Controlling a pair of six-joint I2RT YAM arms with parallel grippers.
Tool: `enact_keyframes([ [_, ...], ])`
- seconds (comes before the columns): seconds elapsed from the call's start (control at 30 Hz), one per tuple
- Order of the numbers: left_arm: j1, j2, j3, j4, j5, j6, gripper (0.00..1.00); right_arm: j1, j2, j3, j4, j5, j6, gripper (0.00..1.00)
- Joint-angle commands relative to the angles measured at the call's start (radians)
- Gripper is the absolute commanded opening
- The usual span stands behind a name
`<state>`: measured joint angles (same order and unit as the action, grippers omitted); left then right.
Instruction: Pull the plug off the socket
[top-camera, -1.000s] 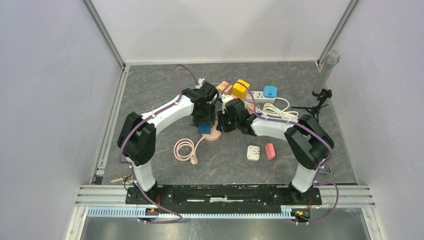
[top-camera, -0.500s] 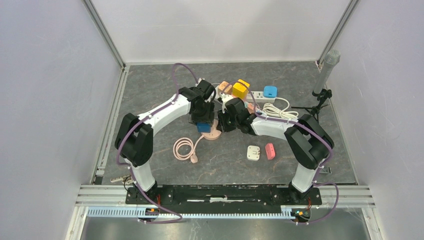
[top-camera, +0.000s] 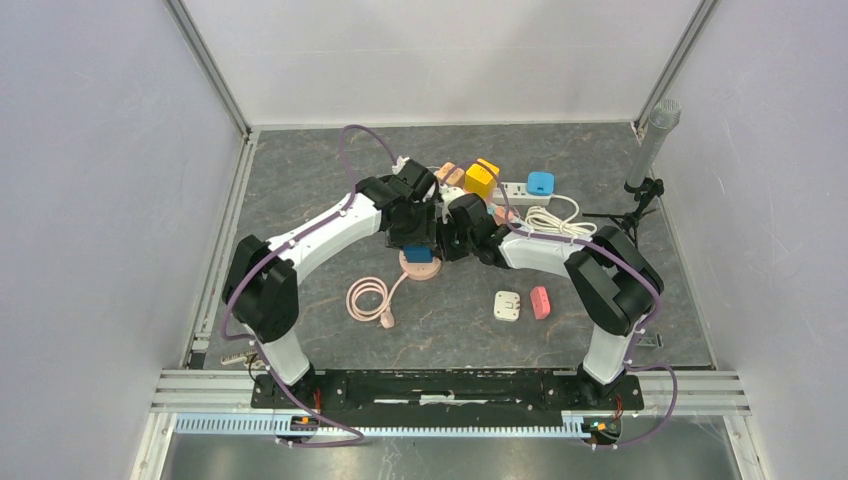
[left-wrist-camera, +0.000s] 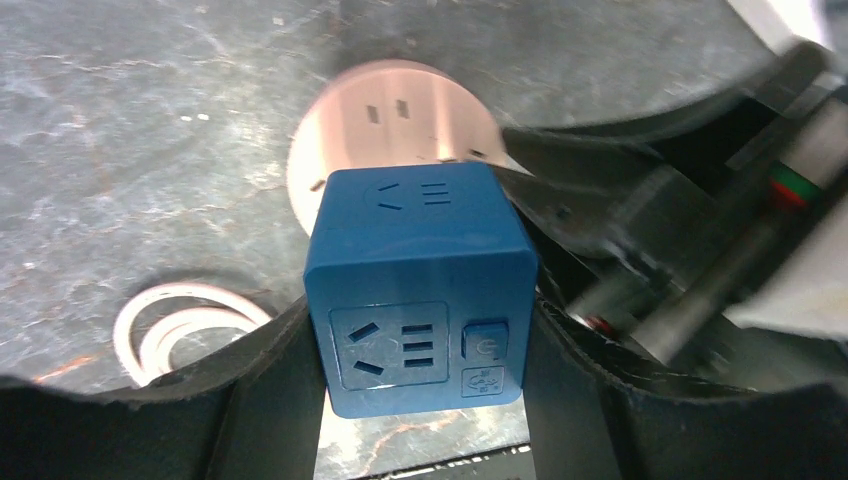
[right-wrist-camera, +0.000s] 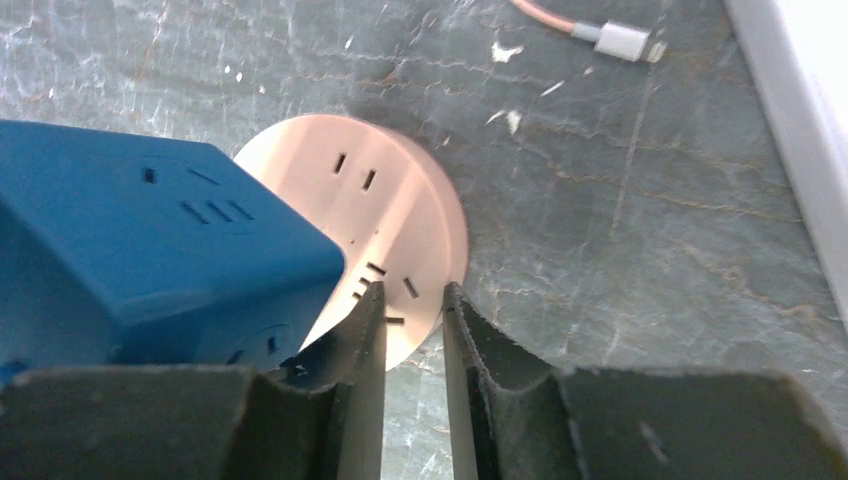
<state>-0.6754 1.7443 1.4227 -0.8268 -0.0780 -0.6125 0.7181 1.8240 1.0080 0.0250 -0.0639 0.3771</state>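
Observation:
The blue cube plug (top-camera: 419, 254) is clamped between my left gripper's (top-camera: 417, 243) fingers. In the left wrist view the plug (left-wrist-camera: 420, 290) fills the space between the jaws of the left gripper (left-wrist-camera: 420, 335). The round pink socket (left-wrist-camera: 385, 110) lies on the table beyond it, its slots bare. My right gripper (top-camera: 446, 243) is next to the plug. In the right wrist view the right gripper (right-wrist-camera: 412, 300) has its jaws nearly together, tips over the pink socket's (right-wrist-camera: 400, 200) near rim, with the blue plug (right-wrist-camera: 150, 250) to the left. Whether the plug's pins touch the socket is hidden.
The socket's pink cable coil (top-camera: 368, 298) lies at the front left. A white power strip (top-camera: 510, 187) with yellow (top-camera: 481, 178) and blue (top-camera: 540, 183) adapters is at the back. A white plug (top-camera: 508, 305) and a pink one (top-camera: 540, 301) lie at the front right. A microphone stand (top-camera: 648, 150) stands at the far right.
My left gripper has risen a little with the blue plug in it. The right gripper has stayed at the socket.

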Motion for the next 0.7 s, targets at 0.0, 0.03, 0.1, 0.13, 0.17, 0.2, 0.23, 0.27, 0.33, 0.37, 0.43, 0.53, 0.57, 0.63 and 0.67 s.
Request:
enact_keyframes([
  [0.0, -0.015, -0.069, 0.021, 0.051, 0.014, 0.023, 0.17, 0.009, 0.128, -0.084, -0.3, 0.087, -0.058, 0.13],
  [0.03, -0.013, -0.078, 0.013, 0.048, -0.001, 0.028, 0.17, 0.009, 0.124, -0.085, -0.297, 0.084, -0.058, 0.13],
  [0.1, -0.001, -0.092, 0.003, 0.045, -0.02, 0.032, 0.17, 0.009, 0.112, -0.082, -0.294, 0.073, -0.056, 0.13],
  [0.13, 0.009, -0.1, 0.0, 0.039, -0.025, 0.028, 0.17, 0.009, 0.104, -0.08, -0.29, 0.067, -0.056, 0.13],
  [0.17, 0.019, -0.107, 0.001, 0.037, -0.029, 0.027, 0.17, 0.009, 0.096, -0.079, -0.287, 0.067, -0.055, 0.13],
  [0.2, 0.03, -0.113, -0.002, 0.035, -0.032, 0.024, 0.16, 0.009, 0.09, -0.075, -0.286, 0.067, -0.054, 0.14],
  [0.23, 0.042, -0.121, -0.006, 0.035, -0.036, 0.021, 0.16, 0.009, 0.082, -0.069, -0.284, 0.037, -0.056, 0.14],
  [0.27, 0.053, -0.131, -0.009, 0.035, -0.04, 0.018, 0.16, 0.009, 0.075, -0.064, -0.28, 0.03, -0.058, 0.14],
  [0.33, 0.077, -0.146, -0.019, 0.035, -0.047, 0.014, 0.16, 0.009, 0.061, -0.055, -0.273, 0.016, -0.061, 0.16],
  [0.37, 0.092, -0.153, -0.026, 0.035, -0.048, 0.013, 0.16, 0.009, 0.053, -0.052, -0.265, 0.004, -0.064, 0.17],
  [0.43, 0.128, -0.169, -0.045, 0.037, -0.04, 0.011, 0.17, 0.009, 0.036, -0.047, -0.253, -0.015, -0.069, 0.18],
  [0.53, 0.211, -0.187, -0.098, 0.06, 0.034, 0.01, 0.17, 0.009, 0.011, -0.043, -0.225, -0.058, -0.084, 0.21],
  [0.57, 0.239, -0.196, -0.121, 0.076, 0.07, 0.007, 0.17, 0.008, 0.004, -0.04, -0.22, -0.069, -0.09, 0.22],
  [0.63, 0.306, -0.212, -0.173, 0.114, 0.165, -0.001, 0.18, 0.009, -0.006, -0.033, -0.207, -0.103, -0.109, 0.26],
  [0.67, 0.342, -0.22, -0.204, 0.134, 0.207, -0.006, 0.18, 0.009, -0.009, -0.03, -0.2, -0.119, -0.119, 0.29],
])
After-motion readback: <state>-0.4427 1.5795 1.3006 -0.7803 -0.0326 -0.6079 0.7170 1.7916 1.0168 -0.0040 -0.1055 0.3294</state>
